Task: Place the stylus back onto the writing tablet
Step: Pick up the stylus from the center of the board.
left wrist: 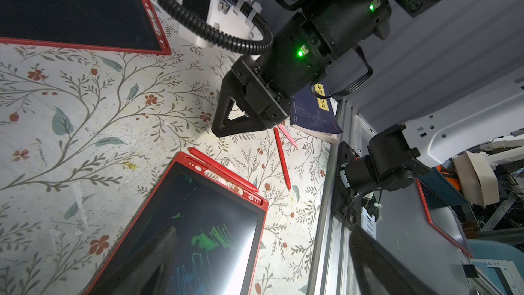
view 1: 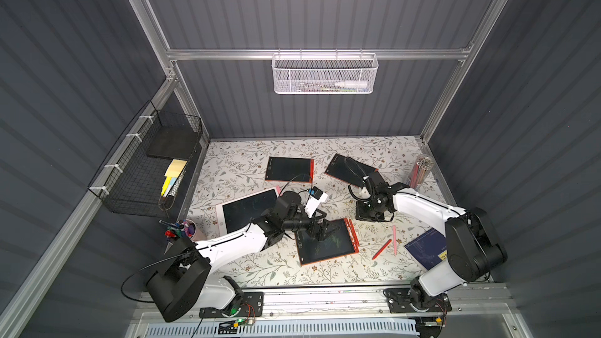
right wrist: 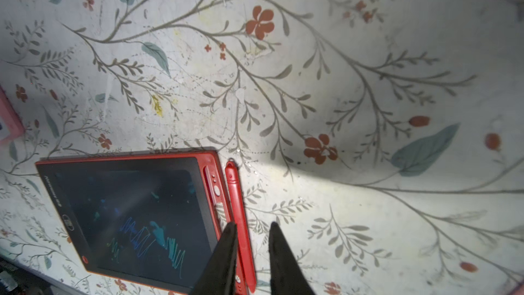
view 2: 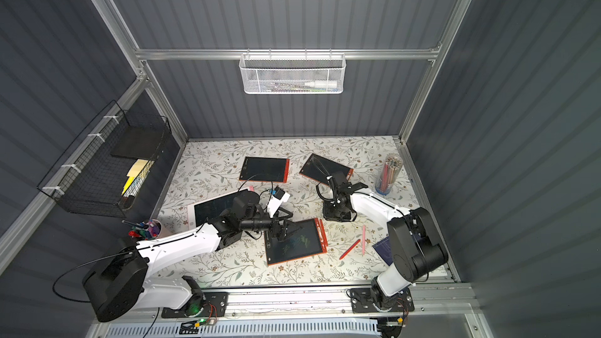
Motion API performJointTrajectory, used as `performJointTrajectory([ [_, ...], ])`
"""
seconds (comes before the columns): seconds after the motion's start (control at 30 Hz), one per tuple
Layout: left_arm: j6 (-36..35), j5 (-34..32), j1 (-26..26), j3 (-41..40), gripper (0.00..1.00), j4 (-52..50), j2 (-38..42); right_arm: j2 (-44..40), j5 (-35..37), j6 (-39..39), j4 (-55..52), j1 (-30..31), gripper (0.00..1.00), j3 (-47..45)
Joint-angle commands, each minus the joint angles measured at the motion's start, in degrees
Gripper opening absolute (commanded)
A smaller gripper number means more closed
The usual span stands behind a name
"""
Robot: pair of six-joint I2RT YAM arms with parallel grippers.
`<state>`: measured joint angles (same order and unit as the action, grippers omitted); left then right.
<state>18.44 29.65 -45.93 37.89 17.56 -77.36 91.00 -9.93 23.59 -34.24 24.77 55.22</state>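
A red-framed writing tablet (view 1: 331, 251) (view 2: 299, 250) (left wrist: 198, 222) (right wrist: 127, 208) with green scribbles lies mid-table. The red stylus (view 1: 351, 229) (view 2: 323, 230) (left wrist: 224, 170) (right wrist: 238, 211) rests lengthwise against its button edge. I cannot tell whether it sits in the slot. My right gripper (view 1: 366, 216) (view 2: 335, 216) (left wrist: 219, 130) (right wrist: 251, 227) hovers just beyond that edge, narrowly open. It holds nothing, and the stylus shows in the gap below. My left gripper (view 1: 325, 232) (view 2: 286, 232) (left wrist: 263, 265) stands wide open over the tablet's screen.
A loose red stylus (view 1: 382, 249) and a pink one (view 1: 394, 240) lie right of the tablet, beside a blue book (view 1: 426, 248). Two more red tablets (view 1: 287, 169) (view 1: 344, 169) and a pink tablet (view 1: 247, 209) lie behind. A pen cup (view 1: 182, 229) and a pencil jar (view 1: 421, 170) stand at the sides.
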Motion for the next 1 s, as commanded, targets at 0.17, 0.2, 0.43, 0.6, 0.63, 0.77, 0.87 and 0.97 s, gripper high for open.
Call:
performJointTrajectory([
  [0.17, -1.3, 0.0, 0.1, 1.4, 0.99, -0.5, 0.7, 3.4, 4.4, -2.0, -3.1, 3.7, 0.23, 2.3],
  [0.2, -1.3, 0.0, 0.1, 1.3, 0.99, -0.4, 0.8, 3.7, 4.6, -2.0, -3.1, 4.1, 0.23, 2.4],
  [0.43, -1.4, 0.0, 0.1, 1.3, 0.99, -0.4, 1.2, 6.3, 5.1, -1.7, -2.5, 5.9, 0.24, 3.6],
  [0.6, -1.5, -0.2, 0.1, 1.3, 0.99, -0.6, 1.2, 8.0, 6.0, -1.6, -2.4, 6.6, 0.24, 4.3],
  [0.63, -1.5, -0.2, 0.1, 1.3, 0.99, -0.6, 1.2, 8.3, 6.4, -1.7, -2.5, 6.6, 0.24, 4.4],
  [0.77, -1.5, -0.3, 0.1, 1.4, 0.99, -0.6, 1.2, 9.5, 8.2, -1.8, -2.9, 7.0, 0.24, 5.1],
  [0.87, -1.5, -0.3, 0.1, 1.3, 0.99, -0.7, 1.1, 10.4, 8.6, -1.9, -2.9, 7.2, 0.23, 5.3],
  [0.97, -1.5, -0.4, 0.1, 1.3, 0.99, -0.7, 1.0, 11.1, 8.7, -1.9, -2.8, 7.6, 0.23, 5.9],
])
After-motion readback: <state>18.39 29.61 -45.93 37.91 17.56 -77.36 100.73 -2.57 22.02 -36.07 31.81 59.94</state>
